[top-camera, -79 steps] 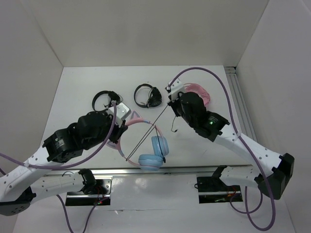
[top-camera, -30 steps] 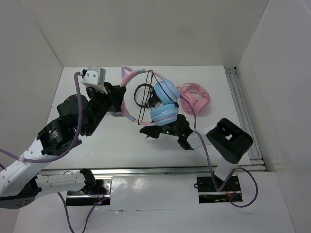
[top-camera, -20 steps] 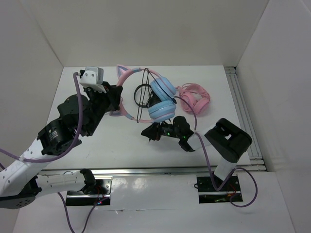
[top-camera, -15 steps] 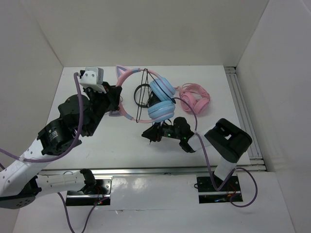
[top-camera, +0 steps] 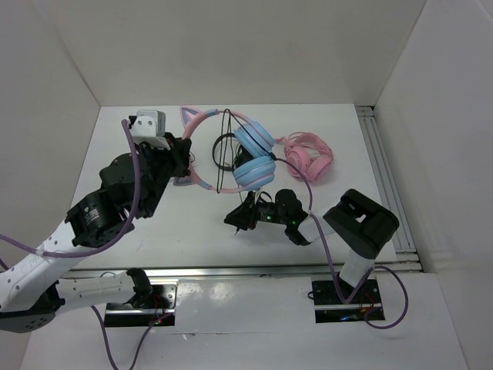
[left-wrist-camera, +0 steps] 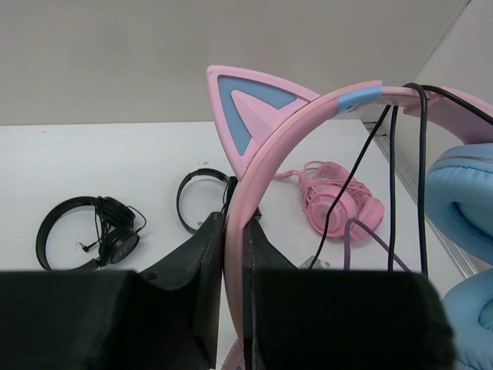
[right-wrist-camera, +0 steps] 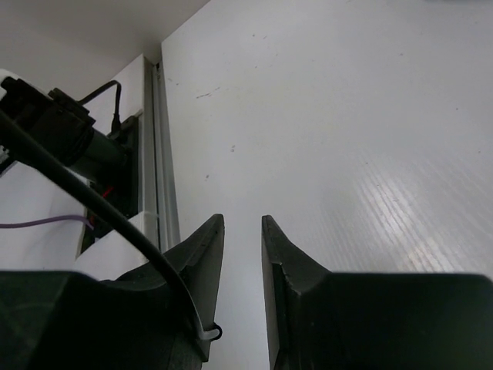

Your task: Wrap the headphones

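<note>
The headphones [top-camera: 254, 158], with light blue ear cups and a pink headband, hang above the table's middle. My left gripper [top-camera: 187, 159] is shut on the headband [left-wrist-camera: 235, 247] just below a cat ear [left-wrist-camera: 250, 100]. The thin black cable [top-camera: 225, 150] runs in loops over the headband [left-wrist-camera: 393, 154], beside a blue ear cup [left-wrist-camera: 462, 193]. My right gripper [top-camera: 234, 220] sits low over the table, in front of and below the ear cups. It is open [right-wrist-camera: 243, 225], and only bare white table shows between its fingers.
All-pink headphones [top-camera: 312, 158] lie at the back right [left-wrist-camera: 339, 202]. Black headphones [top-camera: 222, 145] lie behind the hanging pair, and another black pair [left-wrist-camera: 85, 231] lies further left. A metal rail [top-camera: 385, 169] runs along the table's right edge.
The left gripper has carried the headphones slightly left and back. The right gripper has opened and moved a little left, away from the ear cups.
</note>
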`<state>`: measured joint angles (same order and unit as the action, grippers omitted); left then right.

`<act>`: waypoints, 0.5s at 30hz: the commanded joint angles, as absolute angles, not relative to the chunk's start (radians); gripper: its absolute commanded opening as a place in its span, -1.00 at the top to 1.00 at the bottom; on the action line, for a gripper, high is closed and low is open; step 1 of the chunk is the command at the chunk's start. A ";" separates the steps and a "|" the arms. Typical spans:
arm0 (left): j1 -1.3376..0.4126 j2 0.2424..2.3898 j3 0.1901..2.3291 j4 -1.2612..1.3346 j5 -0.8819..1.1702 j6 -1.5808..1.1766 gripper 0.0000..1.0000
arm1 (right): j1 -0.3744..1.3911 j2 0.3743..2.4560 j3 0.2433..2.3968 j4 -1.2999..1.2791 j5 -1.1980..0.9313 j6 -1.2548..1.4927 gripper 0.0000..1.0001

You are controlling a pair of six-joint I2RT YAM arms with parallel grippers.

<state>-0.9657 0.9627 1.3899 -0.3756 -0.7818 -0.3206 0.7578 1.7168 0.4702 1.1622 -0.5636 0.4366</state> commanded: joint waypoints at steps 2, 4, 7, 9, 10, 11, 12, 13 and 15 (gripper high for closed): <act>-0.971 0.919 1.378 -0.209 -0.816 -0.364 1.00 | 0.767 1.710 0.472 1.246 -0.610 0.494 0.32; -0.971 0.910 1.361 -0.199 -0.827 -0.364 1.00 | 0.767 1.700 0.472 1.258 -0.626 0.503 0.35; -0.971 0.900 1.336 -0.190 -0.838 -0.364 1.00 | 0.767 1.691 0.472 1.223 -0.635 0.503 0.68; -0.971 0.891 1.336 -0.190 -0.847 -0.364 1.00 | 0.767 1.690 0.472 1.212 -0.635 0.503 0.82; -0.971 0.891 1.327 -0.190 -0.847 -0.364 1.00 | 0.767 1.690 0.472 1.212 -0.635 0.503 0.85; -0.971 0.891 1.327 -0.190 -0.859 -0.364 1.00 | 0.767 1.690 0.472 1.212 -0.635 0.503 0.88; -0.971 0.881 1.316 -0.190 -0.874 -0.373 1.00 | 0.776 1.690 0.472 1.212 -0.635 0.503 0.92; -0.971 0.881 1.316 -0.190 -0.874 -0.373 1.00 | 0.776 1.690 0.472 1.212 -0.624 0.503 0.92; -0.971 0.871 1.305 -0.181 -0.888 -0.373 1.00 | 0.785 1.690 0.472 1.212 -0.624 0.503 0.92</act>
<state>-0.9661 0.9127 1.2949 -0.3283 -0.8421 -0.3214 0.7670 1.7164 0.4702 1.1667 -0.6170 0.5049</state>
